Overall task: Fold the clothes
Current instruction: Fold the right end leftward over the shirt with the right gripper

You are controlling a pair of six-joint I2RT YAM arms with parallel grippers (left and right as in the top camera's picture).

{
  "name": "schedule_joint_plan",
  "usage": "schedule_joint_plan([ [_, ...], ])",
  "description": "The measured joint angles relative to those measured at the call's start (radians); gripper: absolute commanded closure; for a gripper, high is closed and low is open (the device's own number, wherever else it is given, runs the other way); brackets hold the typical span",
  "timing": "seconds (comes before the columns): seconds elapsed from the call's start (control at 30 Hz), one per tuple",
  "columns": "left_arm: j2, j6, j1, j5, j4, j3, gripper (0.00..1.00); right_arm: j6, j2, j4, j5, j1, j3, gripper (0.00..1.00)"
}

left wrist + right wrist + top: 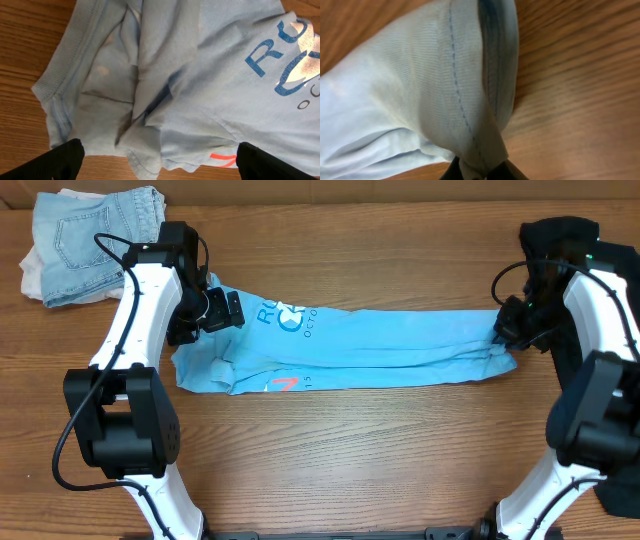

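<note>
The sky-blue T-shirt (380, 345) lies stretched in a long band across the table, lettering and a red-orange mark near its left end. My left gripper (222, 311) hovers open over the shirt's left end; in the left wrist view its fingers (157, 162) spread wide above the collar and crumpled cloth (150, 90), holding nothing. My right gripper (505, 328) is shut on the shirt's right end; the right wrist view shows the hem (465, 100) pinched between the fingers (479, 172). A black shirt (560, 235) lies partly hidden behind the right arm at the far right.
A pile with folded light denim jeans (95, 240) and white cloth sits at the back left corner. Bare wooden table (350, 440) runs in front of the shirt.
</note>
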State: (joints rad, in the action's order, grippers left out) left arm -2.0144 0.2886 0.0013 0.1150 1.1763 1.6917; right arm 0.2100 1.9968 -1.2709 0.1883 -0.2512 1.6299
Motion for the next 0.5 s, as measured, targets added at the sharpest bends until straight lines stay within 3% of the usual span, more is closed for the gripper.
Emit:
schedule_joint_plan([
  [0.3, 0.0, 0.0, 0.0, 0.0, -0.002, 0.0, 0.0, 0.015, -0.081, 0.013, -0.014, 0.141, 0.01, 0.96],
  [0.5, 0.0, 0.0, 0.0, 0.0, -0.002, 0.0, 0.0, 0.021, -0.081, 0.085, 0.079, 0.261, 0.01, 0.96],
])
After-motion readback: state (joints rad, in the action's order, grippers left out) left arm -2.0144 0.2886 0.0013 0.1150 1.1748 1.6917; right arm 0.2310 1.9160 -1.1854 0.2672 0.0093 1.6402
